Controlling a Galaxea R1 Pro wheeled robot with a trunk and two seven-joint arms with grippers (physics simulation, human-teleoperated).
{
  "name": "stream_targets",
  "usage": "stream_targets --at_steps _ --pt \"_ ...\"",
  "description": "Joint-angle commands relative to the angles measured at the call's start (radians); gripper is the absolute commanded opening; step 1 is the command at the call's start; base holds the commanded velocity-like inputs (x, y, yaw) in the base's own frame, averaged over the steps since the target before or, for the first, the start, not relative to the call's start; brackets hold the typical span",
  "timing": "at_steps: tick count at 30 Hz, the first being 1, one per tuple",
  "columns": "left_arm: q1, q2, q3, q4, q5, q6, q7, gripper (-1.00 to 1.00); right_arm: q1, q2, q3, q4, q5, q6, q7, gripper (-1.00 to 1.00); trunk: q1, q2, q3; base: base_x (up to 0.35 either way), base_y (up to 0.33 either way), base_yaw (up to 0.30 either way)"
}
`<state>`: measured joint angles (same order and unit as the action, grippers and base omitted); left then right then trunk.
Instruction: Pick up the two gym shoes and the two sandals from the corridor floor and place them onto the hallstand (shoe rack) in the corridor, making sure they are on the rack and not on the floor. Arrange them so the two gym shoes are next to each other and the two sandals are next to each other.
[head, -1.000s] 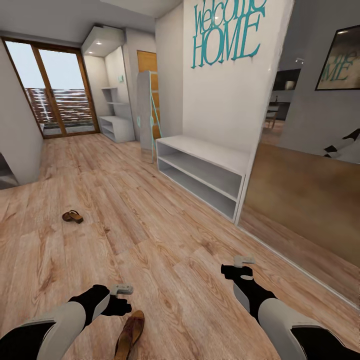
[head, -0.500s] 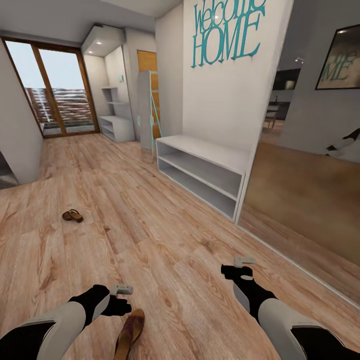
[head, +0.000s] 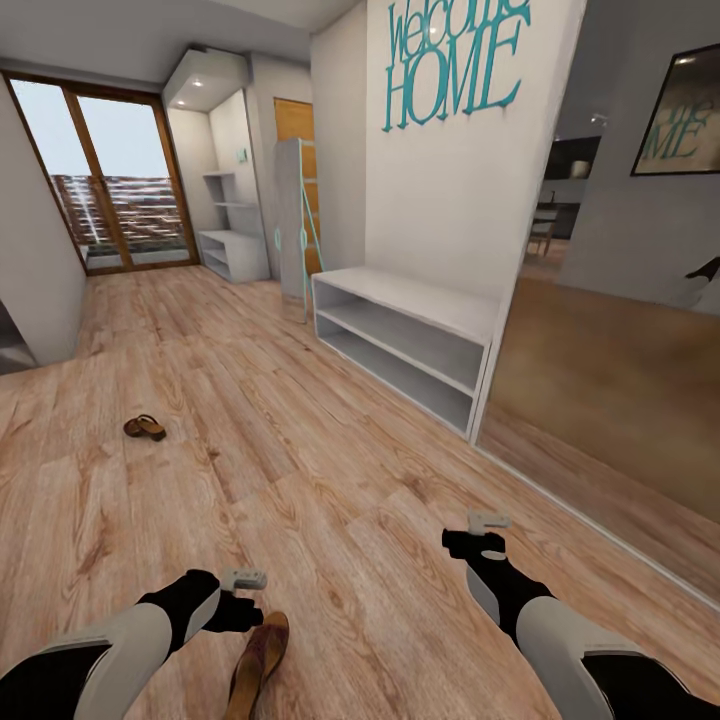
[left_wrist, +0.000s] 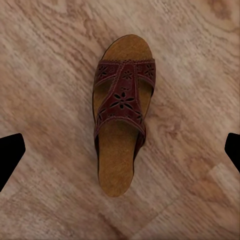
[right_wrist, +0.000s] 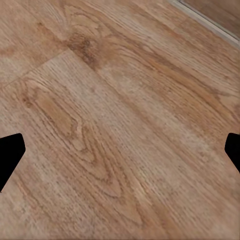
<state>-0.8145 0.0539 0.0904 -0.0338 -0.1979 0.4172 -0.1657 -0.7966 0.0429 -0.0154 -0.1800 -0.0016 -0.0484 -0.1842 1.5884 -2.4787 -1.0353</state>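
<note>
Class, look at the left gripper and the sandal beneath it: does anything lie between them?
Nothing visible does. In the left wrist view the sandal lies uncovered on the wood floor, between the open fingertips. In the head view the left gripper hovers just beside it.

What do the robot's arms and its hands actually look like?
Each arm has a light grey shell on the forearm, with black sections at the elbow end and a black wrist. The left gripper and right gripper are small pale grey blocks on those black wrists. In the wrist views the fingertips show as plain black wedges. No cables or markings are visible.
</note>
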Motion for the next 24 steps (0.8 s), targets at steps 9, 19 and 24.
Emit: stream_targets --at_steps 9,19,24 --pt "0.000 0.000 0.000 0.000 0.000 0.000 0.000 1.00 0.000 0.000 0.000 0.000 0.000 0.000 0.000 1.00 0.014 -0.023 -0.033 0.000 0.000 0.000" --pt "0.000 0.000 0.000 0.000 0.000 0.000 0.000 1.00 0.000 0.000 0.000 0.000 0.000 -0.001 0.000 1.00 0.019 -0.025 -0.071 0.000 0.000 0.000" --pt "0.000 0.000 0.000 0.000 0.000 0.000 0.000 1.00 0.000 0.000 0.000 0.000 0.000 -0.001 0.000 1.00 0.021 -0.026 -0.091 0.000 0.000 0.000"
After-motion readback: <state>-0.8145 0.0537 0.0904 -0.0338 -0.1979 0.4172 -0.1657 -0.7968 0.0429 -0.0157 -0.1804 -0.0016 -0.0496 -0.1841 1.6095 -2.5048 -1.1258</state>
